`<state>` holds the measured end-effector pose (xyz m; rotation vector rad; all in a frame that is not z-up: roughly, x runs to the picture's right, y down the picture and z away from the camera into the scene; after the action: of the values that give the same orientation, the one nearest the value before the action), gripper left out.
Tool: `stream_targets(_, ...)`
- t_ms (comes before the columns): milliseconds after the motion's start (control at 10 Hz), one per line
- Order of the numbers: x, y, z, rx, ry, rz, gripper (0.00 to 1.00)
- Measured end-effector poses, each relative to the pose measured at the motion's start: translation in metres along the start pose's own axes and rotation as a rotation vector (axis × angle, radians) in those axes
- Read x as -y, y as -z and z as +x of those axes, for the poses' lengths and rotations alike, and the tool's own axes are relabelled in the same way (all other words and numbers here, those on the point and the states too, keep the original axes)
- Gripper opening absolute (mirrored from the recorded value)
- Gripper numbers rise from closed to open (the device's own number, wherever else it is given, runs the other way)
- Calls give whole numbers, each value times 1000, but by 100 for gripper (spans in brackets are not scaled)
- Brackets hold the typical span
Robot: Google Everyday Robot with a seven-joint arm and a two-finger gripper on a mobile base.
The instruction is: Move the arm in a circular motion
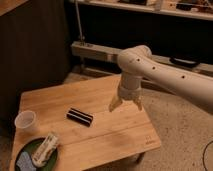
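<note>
Looking nearest first, I see a green plate [20, 150] holding a wrapped snack [45, 149] at the wooden table's [120, 136] front-left corner, with 1 clear cup [26, 121] just behind it. A black box [80, 116] lies mid-table. Above the table's right side hangs the gripper [125, 107], its 2 fingers spread and empty, on the arm [165, 75] reaching in from the right.

The arm [170, 75], gripper [125, 105] over the table [115, 132], is cut off at right, the plate [27, 145] at bottom.
</note>
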<state>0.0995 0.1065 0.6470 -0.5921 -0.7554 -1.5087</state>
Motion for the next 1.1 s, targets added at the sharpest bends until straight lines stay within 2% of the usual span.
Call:
stream_targets(200,6,-9,-48,6,-3,21,80)
stream_targets(400,28,-19,-95,12,25,45,80)
stream_targets(500,40,-21,-110,12,53,58,80)
stream_targets(700,89,-25,-145,16,196,93,80)
stream_targets(800,112,-25,-154,18,258,105,80)
stream_targets(1100,213,-20,-170,24,496,137,80)
